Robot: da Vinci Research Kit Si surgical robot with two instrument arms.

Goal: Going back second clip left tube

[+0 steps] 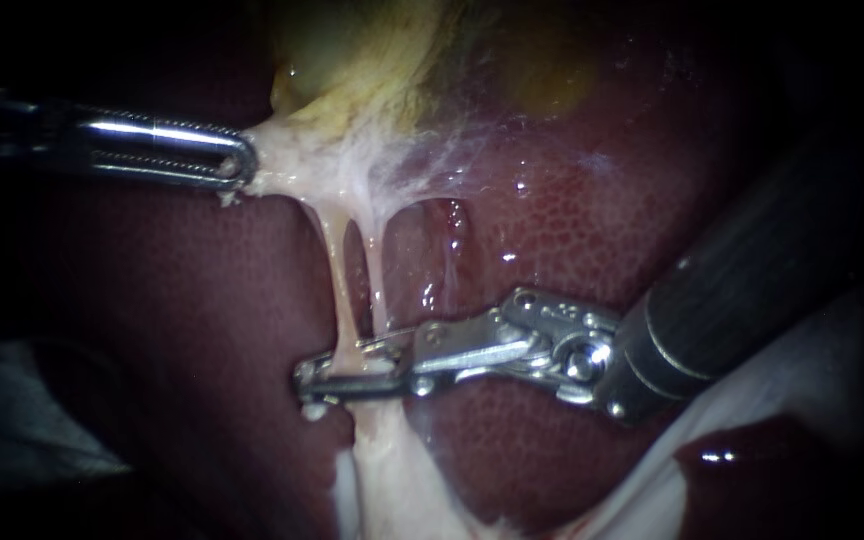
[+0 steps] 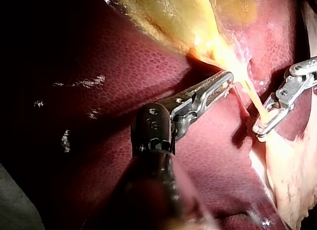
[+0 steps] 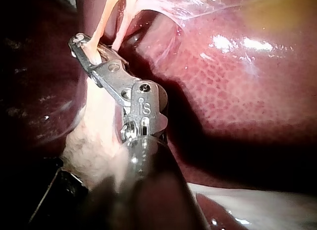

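**A:** First entry, the left tube. Appearance?

**B:** Thin strand, pale cream-pink, drawn taut. It runs from the white webbed tissue below the yellowish gallbladder, down across the dark red liver, into a broader pale band. The right tube lies just beside it and is thinner.

**A:** Second entry, the right instrument.

**B:** Dark shaft, metal jaws lying crosswise at the lower end of both tubes. The jaws are slightly apart, and the left tube passes through the narrow gap near the tip. A small pale lump sits just under the tip. I cannot tell what it is.

**A:** Third entry, the left instrument.

**B:** Ridged jaws clamped on the edge of the white webbed tissue, at the tubes' upper end and well apart from the right instrument.

**A:** Anything from the right wrist view?

**B:** One strand enters the jaws. The other passes just beyond them.
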